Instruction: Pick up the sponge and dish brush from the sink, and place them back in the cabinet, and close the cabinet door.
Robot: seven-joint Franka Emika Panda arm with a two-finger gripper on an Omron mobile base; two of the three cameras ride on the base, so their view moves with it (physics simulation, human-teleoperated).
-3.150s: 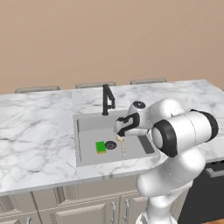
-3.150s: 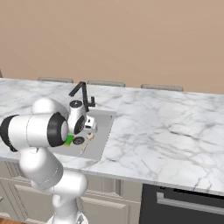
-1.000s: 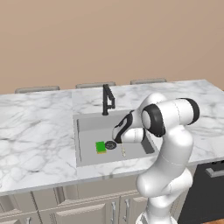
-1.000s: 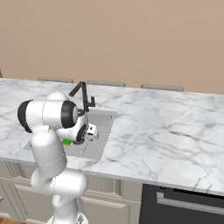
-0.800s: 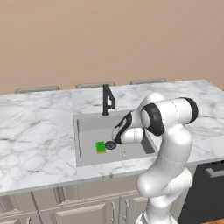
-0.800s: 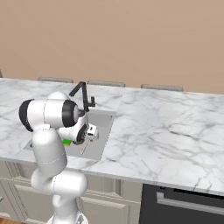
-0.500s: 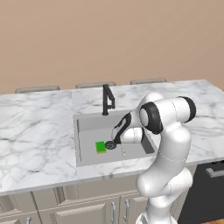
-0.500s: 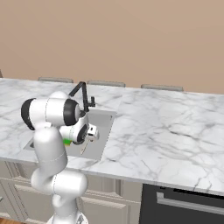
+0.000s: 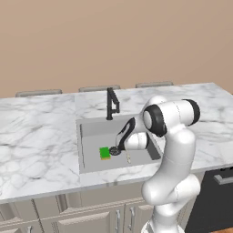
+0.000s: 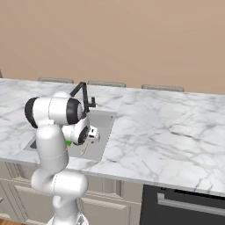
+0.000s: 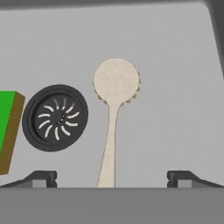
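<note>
1. The dish brush (image 11: 113, 127) lies flat on the floor of the sink (image 11: 175, 65), just beside the round dark drain (image 11: 55, 117). In the hand view its cream head points away from the camera and its thin handle runs back toward the bottom edge.
2. The gripper (image 11: 111, 178) hangs low in the basin with its jaws spread wide and nothing between them. One dark fingertip stands on the drain side of the handle, the other on the far side, and the handle passes about midway between them.
3. The relation the next move turns on, as I judge it, is that the brush's long axis runs across the line joining the two fingertips. A straight descent and a squeeze should catch the handle across its narrow width, near the end away from the head.
4. The sponge (image 11: 8, 131) sits on the other side of the drain from the brush, close against the drain's rim, green face up with its yellow layer showing along the edge.
5. In the left base view the sponge (image 9: 104, 153) lies beside the drain near the middle of the basin, with the black faucet (image 9: 111, 103) on the rim behind.
6. No brand, label or readable writing appears on anything in the pictures.
</note>
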